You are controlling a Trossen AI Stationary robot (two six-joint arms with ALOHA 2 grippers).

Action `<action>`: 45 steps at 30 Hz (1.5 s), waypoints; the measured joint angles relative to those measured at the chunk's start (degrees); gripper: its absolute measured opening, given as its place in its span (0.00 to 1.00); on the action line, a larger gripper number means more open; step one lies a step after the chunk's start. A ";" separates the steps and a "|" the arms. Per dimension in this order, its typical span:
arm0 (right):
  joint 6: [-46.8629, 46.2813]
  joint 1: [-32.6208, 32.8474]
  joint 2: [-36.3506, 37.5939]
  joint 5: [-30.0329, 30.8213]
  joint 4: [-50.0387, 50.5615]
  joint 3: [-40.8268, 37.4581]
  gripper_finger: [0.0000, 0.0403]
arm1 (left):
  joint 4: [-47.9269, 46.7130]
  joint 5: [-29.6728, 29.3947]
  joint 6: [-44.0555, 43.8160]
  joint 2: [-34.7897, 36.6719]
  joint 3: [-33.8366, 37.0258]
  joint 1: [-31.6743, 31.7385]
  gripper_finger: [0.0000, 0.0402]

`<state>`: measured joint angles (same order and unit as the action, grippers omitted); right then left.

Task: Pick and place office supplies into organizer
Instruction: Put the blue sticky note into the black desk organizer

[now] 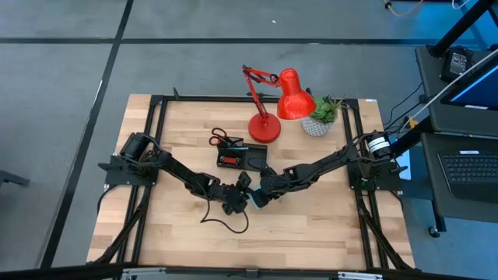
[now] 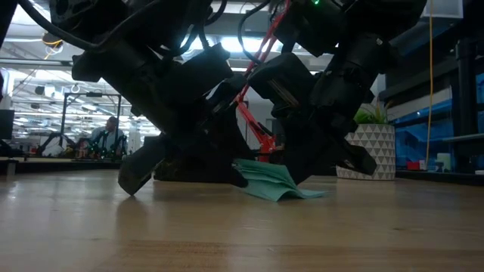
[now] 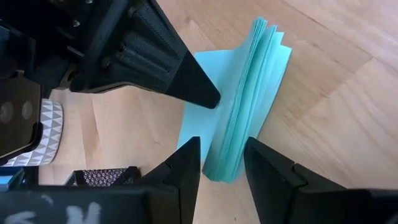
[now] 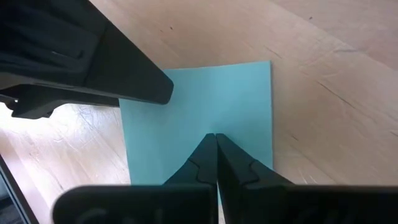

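Note:
The cyan sticky-note pad (image 3: 249,93) lies on the wooden table in front of the organizer (image 1: 243,158), a black tray holding a red item. The pad is splayed open: one sheet (image 4: 199,99) lies flat and the stack (image 3: 233,149) rises fanned beside it. My left gripper (image 3: 221,146) is open, one finger on each side of the stack's near edge. My right gripper (image 4: 216,138) is shut, tips down on the flat sheet. Red-handled scissors (image 1: 222,138) lie on the table just behind the organizer. My left gripper straddles the fanned stack's edge (image 3: 227,165), slanting down from the table's left; I cannot tell whether its fingers touch the stack. My right gripper presses its shut fingertips (image 4: 208,152) down on the flat cyan sheet (image 4: 214,124), slanting down from the table's right. The sheet lies on the table.
A red desk lamp (image 1: 268,109) and a potted plant (image 1: 319,118) stand at the far side behind the organizer. A black cable (image 1: 226,222) loops on the table near the left arm. Bare wood lies toward the near edge (image 1: 249,249).

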<state>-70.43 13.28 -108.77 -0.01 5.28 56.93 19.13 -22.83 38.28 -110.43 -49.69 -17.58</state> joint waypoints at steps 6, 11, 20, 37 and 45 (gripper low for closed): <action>0.01 0.02 0.02 -0.04 0.02 0.00 0.00 | 0.33 -0.24 0.09 -0.02 0.00 -0.06 0.28; 0.02 0.02 0.02 -0.06 0.04 -0.02 0.00 | 0.88 -0.57 0.19 -0.02 0.00 -0.79 0.29; 0.02 0.02 0.02 -0.11 0.11 -0.04 0.00 | 2.28 -0.26 0.20 -0.11 0.00 -2.27 0.28; 0.26 0.07 0.02 0.23 -0.42 -0.11 0.00 | 3.21 -0.16 0.02 -0.14 0.01 -1.11 0.27; 0.26 0.07 0.02 0.31 -0.31 -0.09 0.00 | 1.29 -5.23 1.31 0.09 -0.13 -1.11 0.26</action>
<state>-70.17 13.34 -108.75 0.30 4.97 56.84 20.43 -28.06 39.59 -110.34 -49.82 -18.70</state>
